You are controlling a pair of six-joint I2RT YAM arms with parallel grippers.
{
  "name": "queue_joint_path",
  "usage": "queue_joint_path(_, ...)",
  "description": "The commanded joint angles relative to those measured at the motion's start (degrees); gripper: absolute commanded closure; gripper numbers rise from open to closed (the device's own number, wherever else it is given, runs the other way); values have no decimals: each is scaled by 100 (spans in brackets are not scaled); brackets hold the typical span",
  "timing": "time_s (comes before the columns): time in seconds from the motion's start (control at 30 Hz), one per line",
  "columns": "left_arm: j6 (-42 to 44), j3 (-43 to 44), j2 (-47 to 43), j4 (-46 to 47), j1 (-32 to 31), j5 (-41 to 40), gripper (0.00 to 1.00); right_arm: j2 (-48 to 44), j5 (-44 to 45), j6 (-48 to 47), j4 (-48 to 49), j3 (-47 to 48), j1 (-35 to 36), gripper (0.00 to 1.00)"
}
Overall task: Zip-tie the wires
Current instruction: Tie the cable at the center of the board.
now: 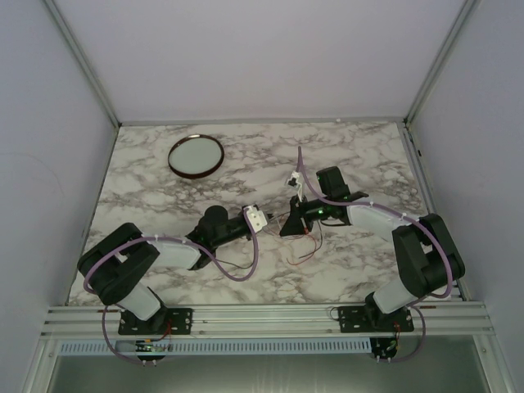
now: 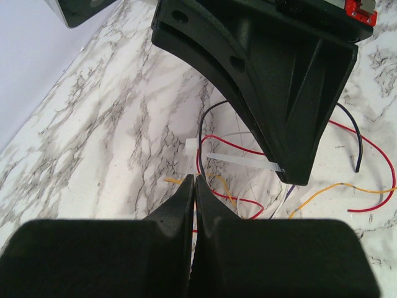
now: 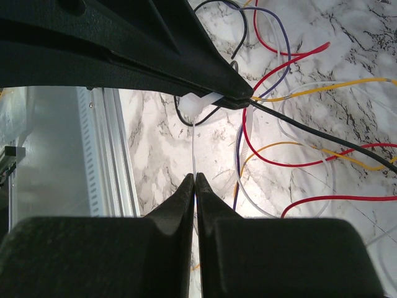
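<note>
The wires (image 1: 307,246), thin red, black and orange strands, sprawl right of centre on the marble table (image 1: 147,205). A white plastic zip tie (image 3: 197,104) lies among them. The right gripper (image 3: 195,183) pinches its strap; the left gripper (image 2: 193,186) is pressed together, perhaps on wires. A round dish (image 1: 196,155) sits upper left.

The top camera looks down from above and behind the arms over the whole table (image 1: 147,196). Each wrist camera sits close behind its own closed fingers, left gripper (image 2: 194,180) and right gripper (image 3: 195,177), facing the other. Both show the zip tie (image 2: 191,146) and wires (image 3: 322,135) just beyond the fingertips.
</note>
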Motion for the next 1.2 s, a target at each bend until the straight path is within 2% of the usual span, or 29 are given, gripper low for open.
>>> queue_joint_path(0.0, 123, -40, -109, 315, -39, 41, 100, -119, -46, -157, 43, 237, -66, 100)
queue_joint_path(1.17, 208, -35, -65, 253, -127, -21, 100, -86, 42, -132, 59, 406, -116, 100)
